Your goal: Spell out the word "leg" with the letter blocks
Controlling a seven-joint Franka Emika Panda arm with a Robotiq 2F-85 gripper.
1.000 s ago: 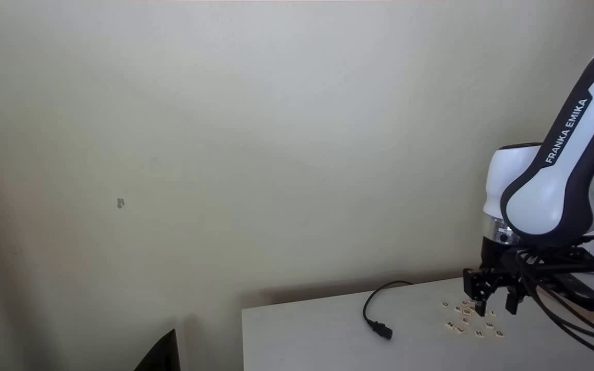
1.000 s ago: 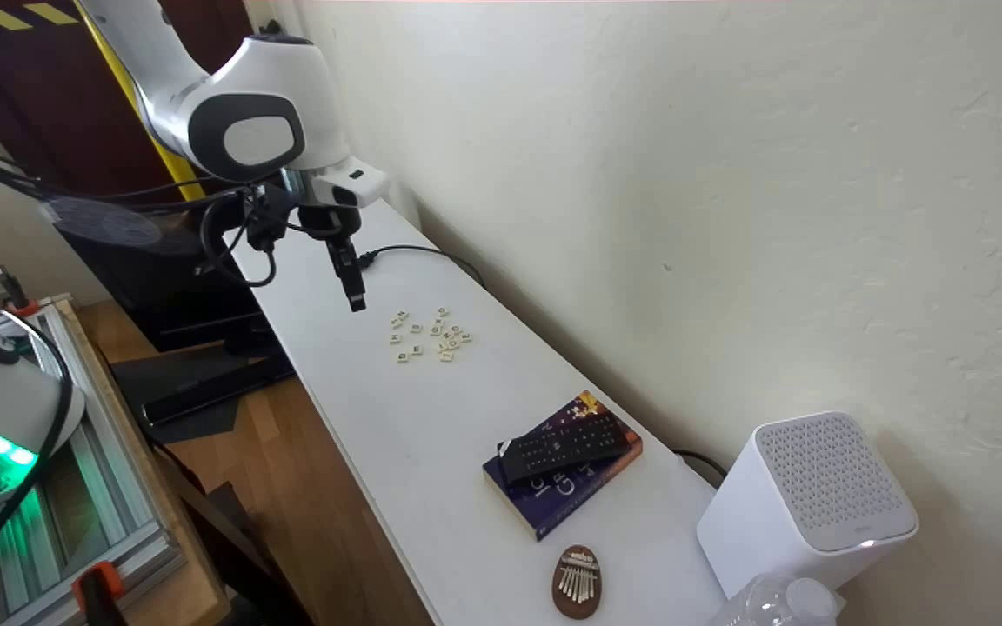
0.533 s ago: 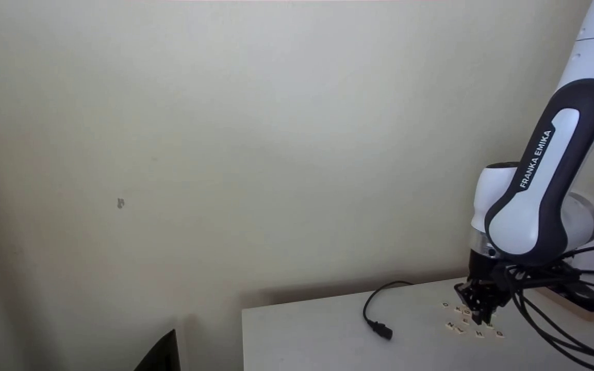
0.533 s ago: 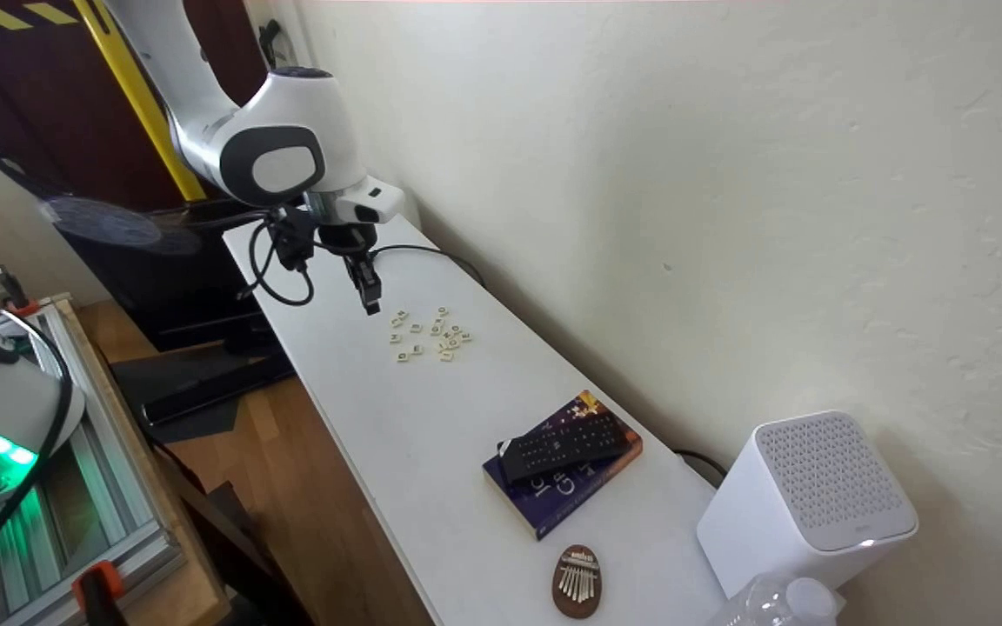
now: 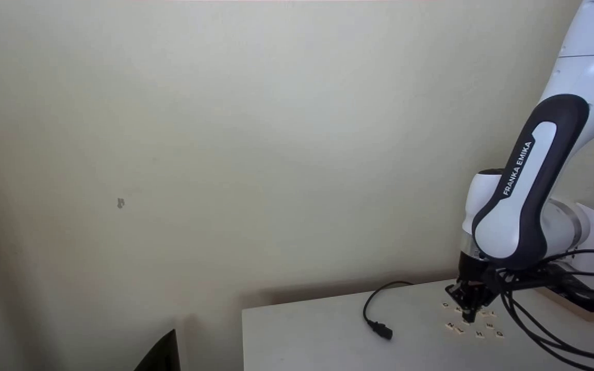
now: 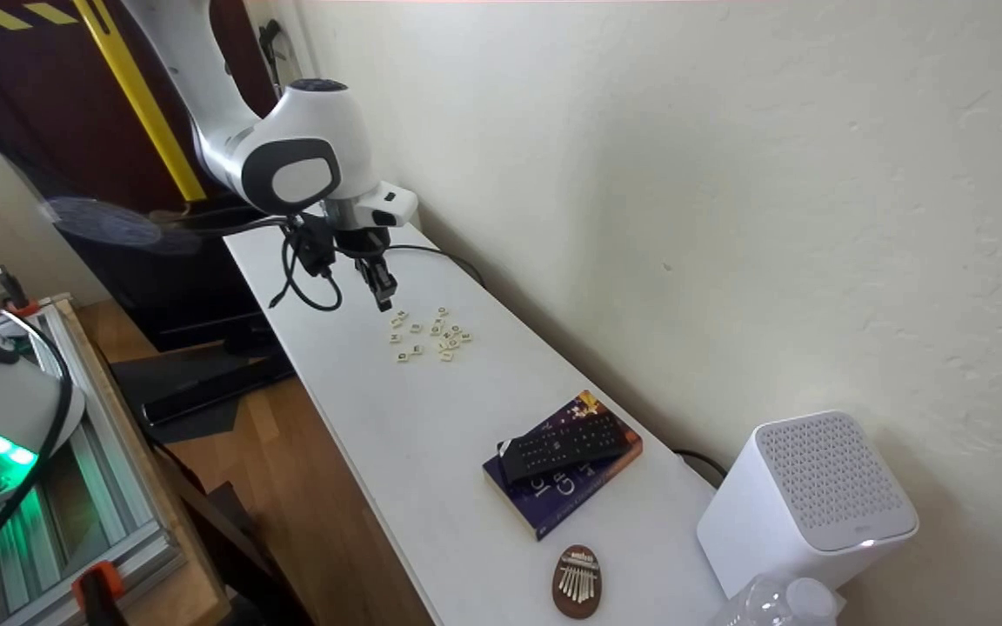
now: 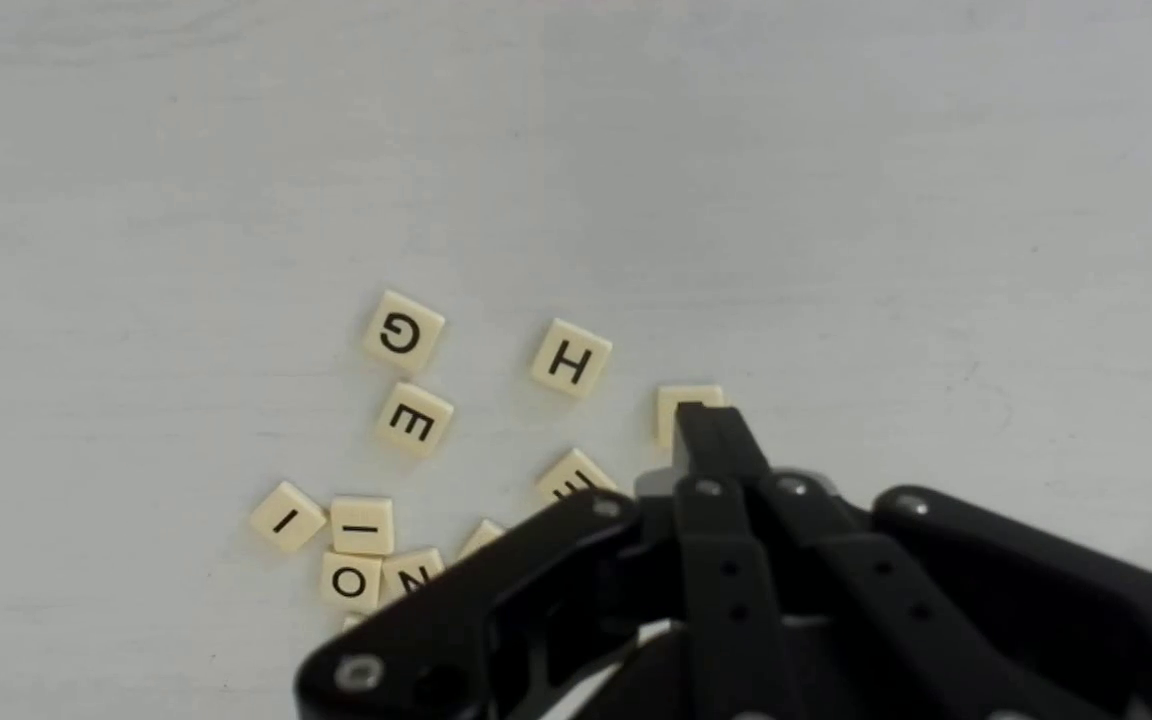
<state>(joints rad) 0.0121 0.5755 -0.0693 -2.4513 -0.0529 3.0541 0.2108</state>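
I have the gripper [image 7: 708, 430] clenched on nothing visible; in the wrist view it partly covers one block [image 7: 670, 398], while the G block [image 7: 404, 333] and nearby E block [image 7: 415, 419] lie left of it on the table [image 7: 236, 220].

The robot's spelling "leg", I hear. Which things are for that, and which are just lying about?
For the job:
letter blocks, including a G block and an E block
the robot's fingers, shut

Just lying about:
purple book
remote on it
thumb piano
black cable
white box
clear bottle

Pincer [image 6: 385, 304] near scattered letter blocks [image 6: 436, 330]
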